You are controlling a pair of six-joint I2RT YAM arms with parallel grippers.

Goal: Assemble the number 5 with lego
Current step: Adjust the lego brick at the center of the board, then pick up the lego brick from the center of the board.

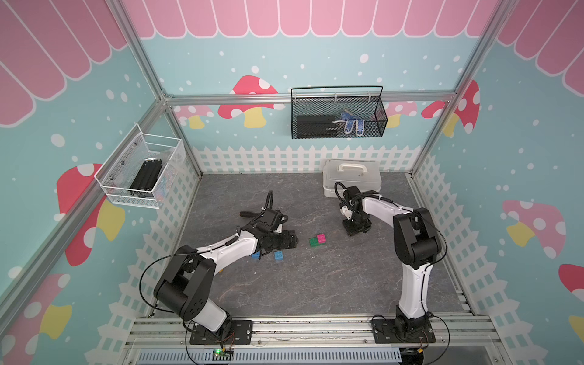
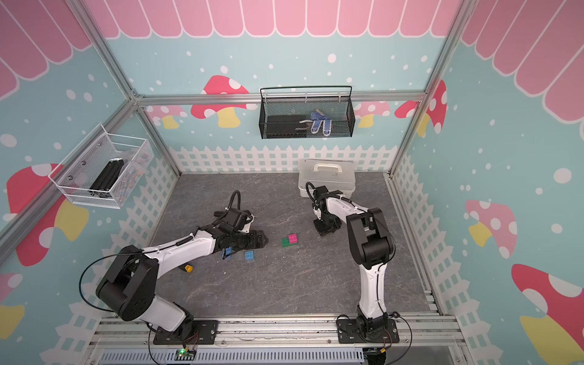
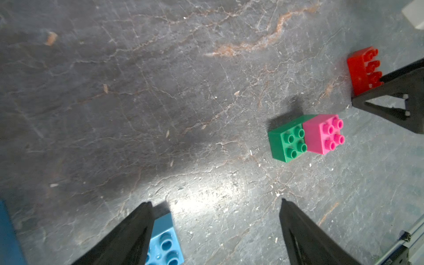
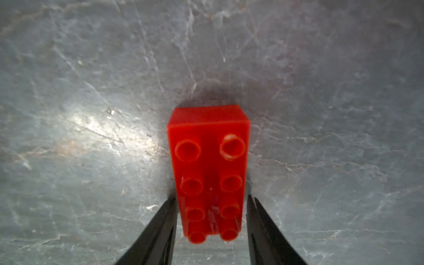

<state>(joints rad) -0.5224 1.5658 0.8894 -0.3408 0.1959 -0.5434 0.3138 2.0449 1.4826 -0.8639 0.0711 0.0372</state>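
Straddling long red studded plastic brick widthwise with my right fingers, for flat side contact I reckon; can't tell if clamped. Left fingers spread, empty.

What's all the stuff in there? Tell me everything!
Green brick: one, green, mid-table.
Pink brick: one, pink, atop the green brick's end.
Red brick: one, red, on the table's right half.
Blue brick: one, blue, left of the green brick.
Second blue brick: one, blue, left of that, partly hidden.
Yellow bit: one, yellow, farther left.
Box: one, white, table's back.
Black basket: one, back wall.
White basket: one, left wall.
Table: one, grey.
Left gripper: one, black, open, empty.
Right gripper: one, black, flanking the red brick; grip unclear.
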